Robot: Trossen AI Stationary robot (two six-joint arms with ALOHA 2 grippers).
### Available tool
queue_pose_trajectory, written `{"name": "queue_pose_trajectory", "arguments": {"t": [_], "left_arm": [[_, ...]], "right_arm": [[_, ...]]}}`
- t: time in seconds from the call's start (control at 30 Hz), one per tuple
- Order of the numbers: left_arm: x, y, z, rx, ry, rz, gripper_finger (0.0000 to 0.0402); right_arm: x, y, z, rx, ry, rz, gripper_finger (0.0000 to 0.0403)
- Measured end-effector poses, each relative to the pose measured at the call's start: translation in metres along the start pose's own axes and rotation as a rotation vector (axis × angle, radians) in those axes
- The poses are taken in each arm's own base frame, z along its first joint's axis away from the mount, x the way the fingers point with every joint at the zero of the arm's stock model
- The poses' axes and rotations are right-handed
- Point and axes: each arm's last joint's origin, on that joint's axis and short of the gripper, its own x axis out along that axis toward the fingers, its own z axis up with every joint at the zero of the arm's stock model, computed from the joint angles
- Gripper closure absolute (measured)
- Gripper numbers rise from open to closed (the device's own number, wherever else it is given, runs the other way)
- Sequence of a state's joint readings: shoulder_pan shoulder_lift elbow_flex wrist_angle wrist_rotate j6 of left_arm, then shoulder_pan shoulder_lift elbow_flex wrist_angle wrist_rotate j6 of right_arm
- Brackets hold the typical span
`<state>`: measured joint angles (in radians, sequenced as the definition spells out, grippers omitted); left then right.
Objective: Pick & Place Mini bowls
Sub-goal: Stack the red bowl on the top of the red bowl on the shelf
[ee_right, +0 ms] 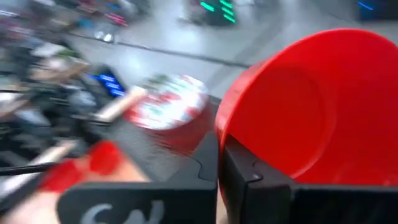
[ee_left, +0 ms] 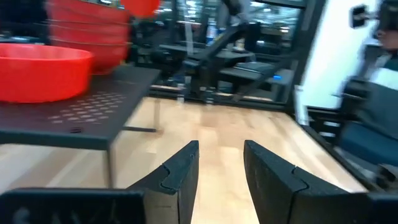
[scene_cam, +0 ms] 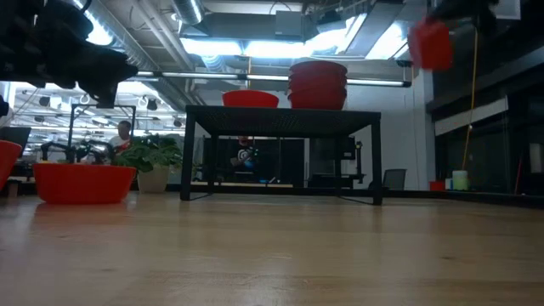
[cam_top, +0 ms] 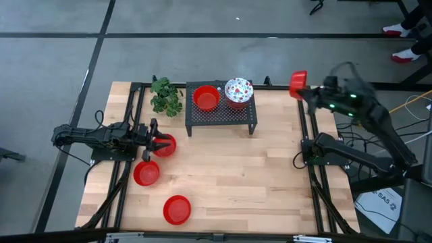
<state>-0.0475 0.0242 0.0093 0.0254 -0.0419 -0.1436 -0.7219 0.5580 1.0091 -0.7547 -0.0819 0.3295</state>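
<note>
Right gripper point(cam_top: 302, 86) raised near worktop's point(cam_top: 270, 175) far right corner, fingers clamped on red mini bowl point(cam_top: 298, 82), left gripper point(cam_top: 156, 143) raised at left, fingers apart, empty.

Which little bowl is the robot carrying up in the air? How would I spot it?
Find the black metal mesh stand at the far edge of the wooden table, then look right, just short of the table's corner. The right gripper is shut on a plain glossy red bowl; every other bowl rests on something, this one hangs in the air.
</note>
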Motion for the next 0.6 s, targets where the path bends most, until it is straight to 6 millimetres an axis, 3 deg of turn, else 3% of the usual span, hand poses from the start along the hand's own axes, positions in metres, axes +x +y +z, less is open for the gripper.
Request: {"name": "queue_pose_trajectory", "arguments": {"t": [0.2,0.43,0.6], "left_arm": [[0.0,-0.001,-0.001,0.0,0.01,-0.035,0.0279],[0.0,0.0,0.0,0.152,0.0,0.007,0.0279],[0.0,0.0,0.0,0.158,0.0,0.009,0.0279]], "right_arm": [[-0.026,0.017,0.02,-0.06,-0.104,0.293,0.0401],[-0.025,0.026,0.027,-0.11,-0.094,0.561,0.0401],[-0.023,0.031,0.035,-0.106,-0.117,0.68,0.0401]]}}
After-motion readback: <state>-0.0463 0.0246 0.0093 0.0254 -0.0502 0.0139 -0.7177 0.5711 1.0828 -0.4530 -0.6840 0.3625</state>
